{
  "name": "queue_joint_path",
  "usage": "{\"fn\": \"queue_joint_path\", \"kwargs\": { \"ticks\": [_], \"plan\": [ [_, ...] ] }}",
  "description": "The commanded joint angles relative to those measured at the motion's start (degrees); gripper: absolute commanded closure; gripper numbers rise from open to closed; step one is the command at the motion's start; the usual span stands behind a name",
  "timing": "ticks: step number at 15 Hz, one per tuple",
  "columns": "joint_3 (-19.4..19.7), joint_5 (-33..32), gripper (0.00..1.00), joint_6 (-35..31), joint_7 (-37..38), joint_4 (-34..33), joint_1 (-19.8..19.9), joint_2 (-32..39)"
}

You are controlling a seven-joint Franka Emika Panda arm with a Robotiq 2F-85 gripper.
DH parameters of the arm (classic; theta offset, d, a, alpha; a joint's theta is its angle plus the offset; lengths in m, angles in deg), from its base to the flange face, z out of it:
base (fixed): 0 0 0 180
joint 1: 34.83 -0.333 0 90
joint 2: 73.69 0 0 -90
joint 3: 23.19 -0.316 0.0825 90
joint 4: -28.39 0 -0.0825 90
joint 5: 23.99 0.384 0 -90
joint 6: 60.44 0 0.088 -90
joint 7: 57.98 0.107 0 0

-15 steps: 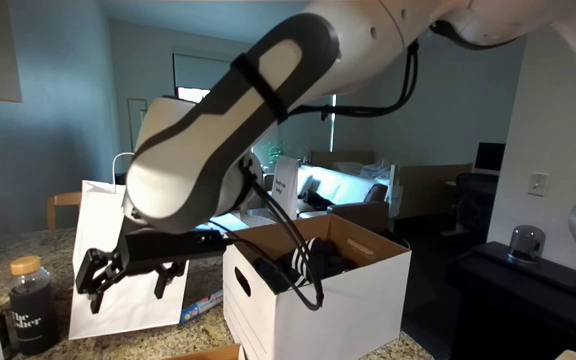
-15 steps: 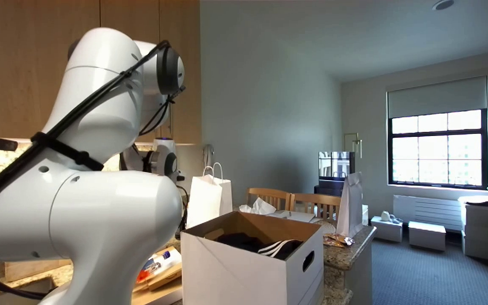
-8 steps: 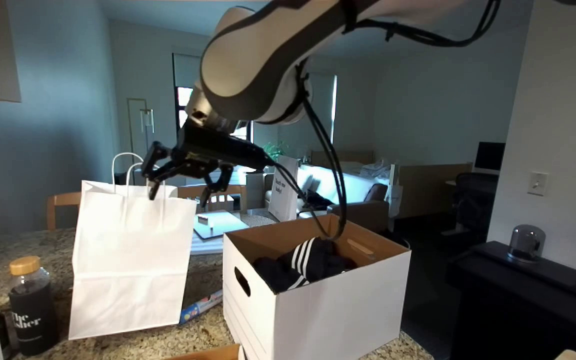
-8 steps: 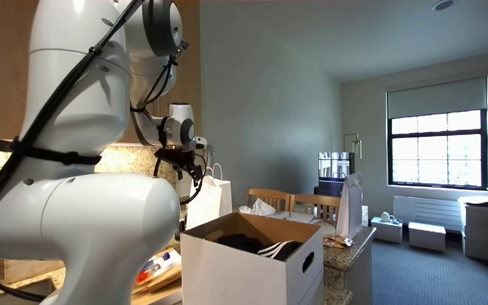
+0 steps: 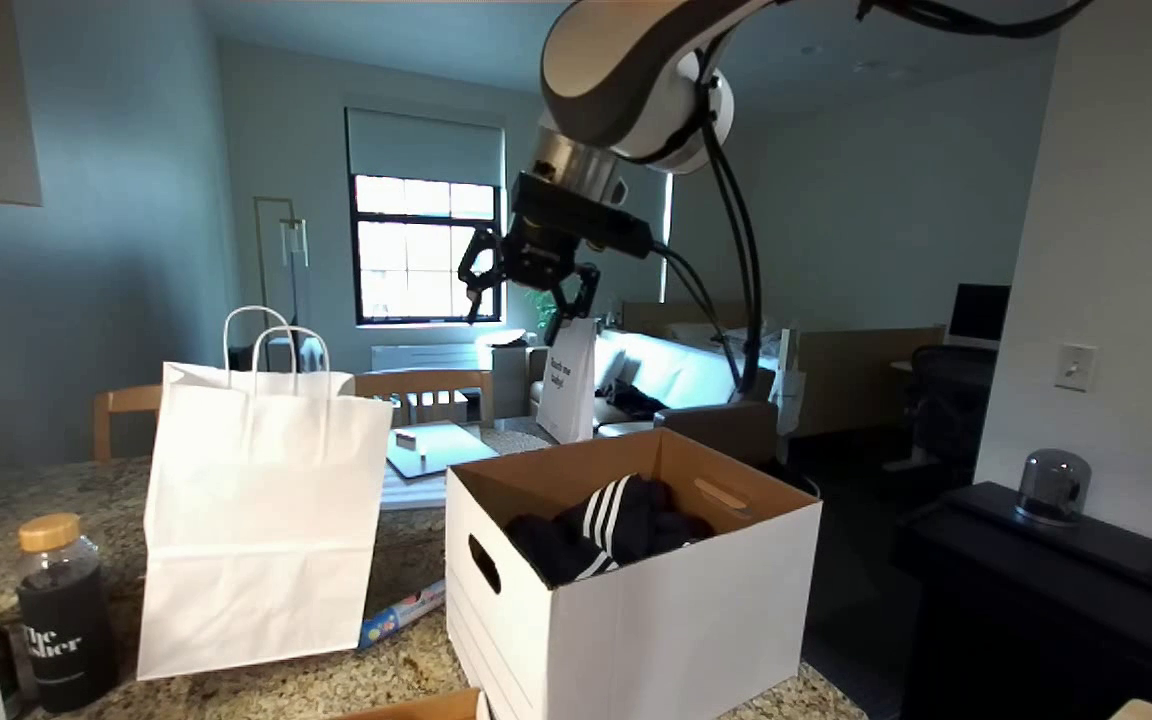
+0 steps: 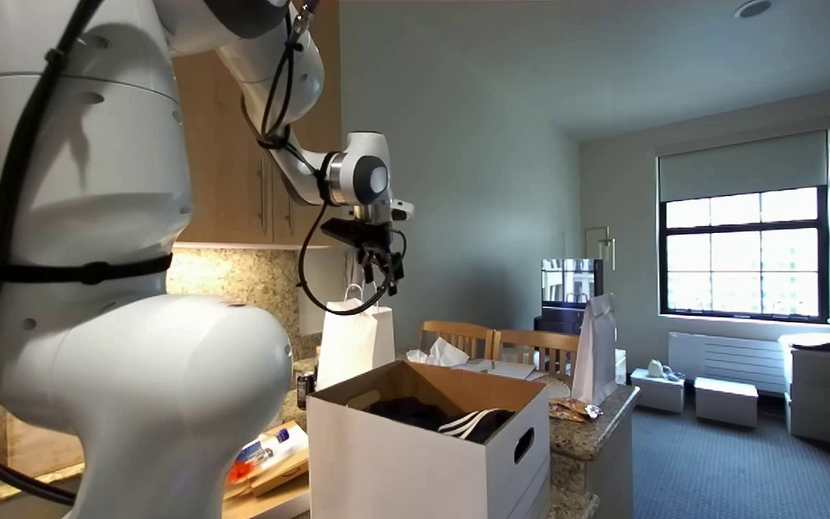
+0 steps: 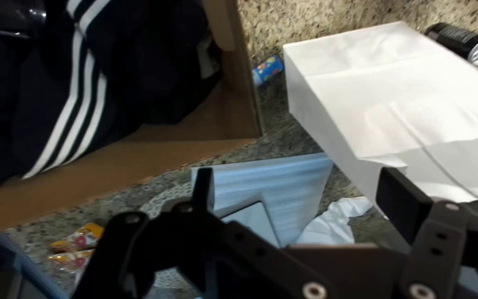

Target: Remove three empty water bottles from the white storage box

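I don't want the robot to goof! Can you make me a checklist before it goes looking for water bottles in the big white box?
1. Tool open: ok; its jaws stand apart, holding nothing.
2. White box open on top: ok.
3. Tool lined up with the box: not ok; in the wrist view, the box lies off to one side.
4. Water bottles spotted inside: cannot tell; dark striped clothes cover much, and a shiny thing is too unclear to name.
5. Tool apart from the paper bag: ok; an exterior view shows a gap.
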Motion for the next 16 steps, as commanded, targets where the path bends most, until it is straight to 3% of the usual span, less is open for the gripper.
{"fn": "queue_joint_path", "kwargs": {
  "ticks": [1,6,11,16],
  "plan": [
    [0.49,1.36,0.0,7.77,-2.7,-2.14,5.4,1.46],
    [1.9,-1.96,0.0,19.79,-2.33,-8.11,9.94,10.14],
    [3.11,-4.52,0.0,34.05,-2.31,-16.37,9.61,21.46],
    [3.35,-4.62,0.0,35.8,-3.06,-17.99,7.92,27.9]
  ]
}}
